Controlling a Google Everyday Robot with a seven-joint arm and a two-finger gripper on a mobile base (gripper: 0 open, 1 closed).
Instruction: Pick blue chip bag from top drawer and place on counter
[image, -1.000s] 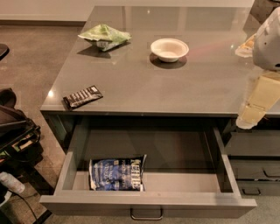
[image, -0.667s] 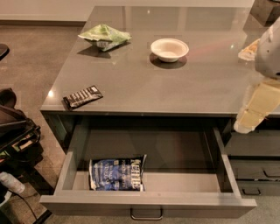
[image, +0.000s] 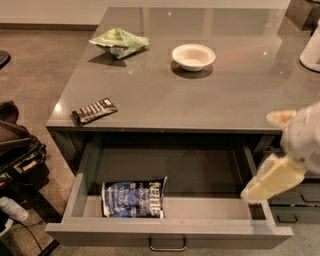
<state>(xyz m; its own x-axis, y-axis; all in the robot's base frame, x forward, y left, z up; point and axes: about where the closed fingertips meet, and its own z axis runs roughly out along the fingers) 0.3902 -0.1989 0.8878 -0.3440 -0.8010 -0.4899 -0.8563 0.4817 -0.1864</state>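
Observation:
The blue chip bag (image: 134, 198) lies flat in the front left of the open top drawer (image: 170, 233), which is pulled out from under the counter (image: 200, 95). My gripper (image: 265, 184), cream-coloured, hangs at the right edge of the view, over the drawer's right end and just below the counter's front edge. It is well to the right of the bag and apart from it. The arm behind it is partly cut off by the view's edge.
On the counter are a light green bag (image: 119, 42) at the back left, a white bowl (image: 193, 56) in the middle, and a black-and-white striped bar wrapper (image: 94, 110) near the front left edge. Dark bags (image: 17, 150) lie on the floor at left. Narrower drawers (image: 292, 205) stand at right.
My gripper has moved down and to the left, from beside the counter's right edge to over the drawer's right end. The bag and drawer have not moved.

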